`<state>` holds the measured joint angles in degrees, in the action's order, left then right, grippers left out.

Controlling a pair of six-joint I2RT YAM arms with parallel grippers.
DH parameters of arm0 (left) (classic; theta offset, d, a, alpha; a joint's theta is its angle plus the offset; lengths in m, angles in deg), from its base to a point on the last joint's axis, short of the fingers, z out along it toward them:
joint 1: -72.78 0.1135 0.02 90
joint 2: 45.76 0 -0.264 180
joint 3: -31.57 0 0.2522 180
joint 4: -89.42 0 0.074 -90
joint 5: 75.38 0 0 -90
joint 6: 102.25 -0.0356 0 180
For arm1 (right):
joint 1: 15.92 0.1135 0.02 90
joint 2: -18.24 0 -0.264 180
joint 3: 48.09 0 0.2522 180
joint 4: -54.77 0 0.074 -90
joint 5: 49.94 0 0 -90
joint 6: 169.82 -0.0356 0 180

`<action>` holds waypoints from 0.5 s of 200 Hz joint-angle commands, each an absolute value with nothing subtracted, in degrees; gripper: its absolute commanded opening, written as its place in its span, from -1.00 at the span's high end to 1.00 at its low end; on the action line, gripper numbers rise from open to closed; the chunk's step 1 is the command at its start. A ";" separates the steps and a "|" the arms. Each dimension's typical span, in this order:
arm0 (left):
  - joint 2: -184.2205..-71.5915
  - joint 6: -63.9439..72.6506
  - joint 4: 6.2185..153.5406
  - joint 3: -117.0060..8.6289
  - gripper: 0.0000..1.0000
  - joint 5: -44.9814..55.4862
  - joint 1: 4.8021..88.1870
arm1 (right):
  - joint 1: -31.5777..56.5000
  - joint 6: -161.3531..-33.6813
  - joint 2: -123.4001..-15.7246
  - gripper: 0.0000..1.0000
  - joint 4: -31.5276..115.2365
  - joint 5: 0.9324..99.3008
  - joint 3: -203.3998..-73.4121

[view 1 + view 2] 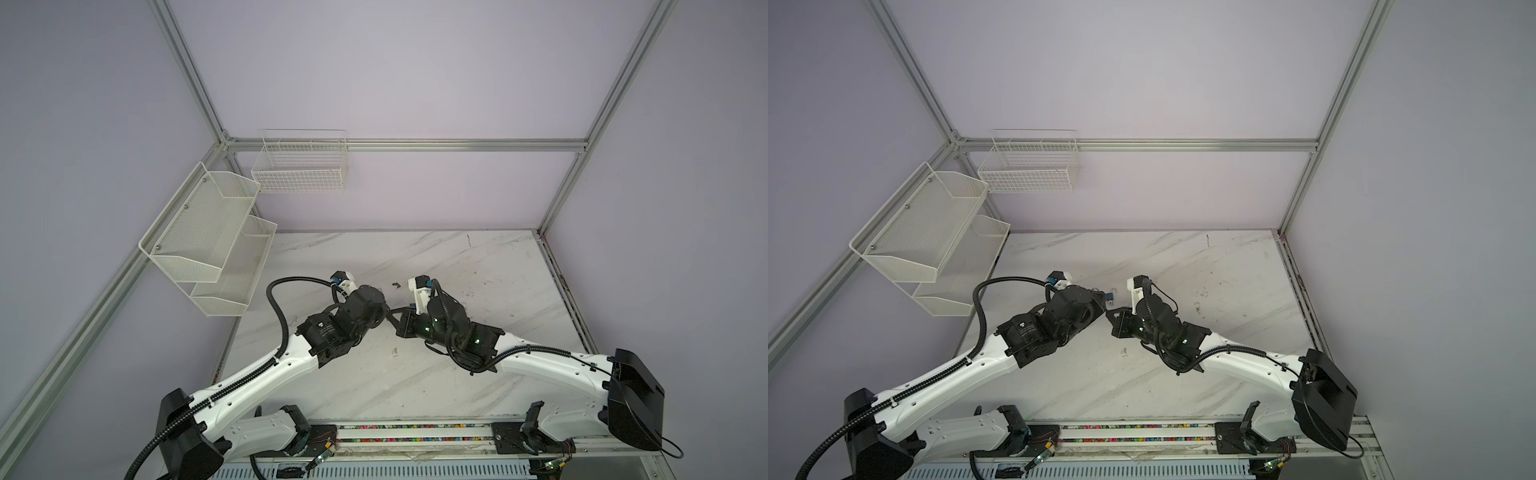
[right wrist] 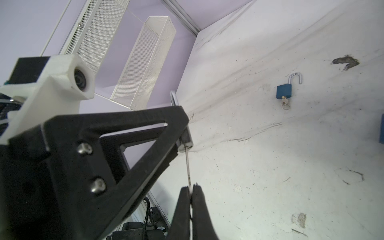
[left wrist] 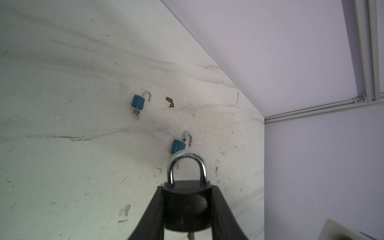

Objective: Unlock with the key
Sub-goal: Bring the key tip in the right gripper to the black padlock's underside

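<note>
Black padlock pinched by left claw, key by right claw, table edges well away.

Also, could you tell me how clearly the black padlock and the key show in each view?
Left wrist view: the black padlock is dark and slightly soft, glare on its shackle. Right wrist view: the key is thin but sharp. In both top views, neither can be made out.
</note>
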<state>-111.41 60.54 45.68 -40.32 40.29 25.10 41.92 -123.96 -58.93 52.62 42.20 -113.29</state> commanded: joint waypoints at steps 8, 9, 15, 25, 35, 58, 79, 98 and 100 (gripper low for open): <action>-109.82 59.49 43.48 -36.53 0.96 37.42 23.59 | 41.79 -120.12 -54.73 1.00 56.46 37.82 -116.83; -109.78 59.61 43.49 -36.43 0.96 37.49 23.58 | 41.81 -120.05 -54.63 1.00 56.51 37.76 -116.81; -109.51 60.28 43.54 -36.10 0.96 37.73 23.57 | 41.74 -119.63 -54.52 1.00 56.51 37.64 -116.81; -109.08 61.24 44.11 -35.61 0.96 38.13 23.58 | 41.76 -118.61 -54.54 1.00 55.26 36.92 -117.10; -108.55 62.17 45.26 -35.21 0.96 38.51 23.58 | 41.74 -117.35 -54.97 1.00 55.06 37.91 -117.24; -107.02 64.07 49.47 -33.88 0.96 40.81 23.68 | 42.04 -117.39 -55.74 1.00 55.40 39.60 -116.10; -105.17 67.29 52.96 -32.65 0.96 42.48 24.34 | 43.35 -118.47 -54.57 1.00 57.42 37.79 -113.24; -103.98 71.35 54.77 -32.01 0.96 42.81 25.87 | 44.68 -119.68 -53.40 1.00 58.88 34.69 -111.00; -103.87 71.49 55.39 -31.91 0.96 42.76 26.03 | 44.89 -119.71 -53.37 1.00 59.10 34.46 -110.81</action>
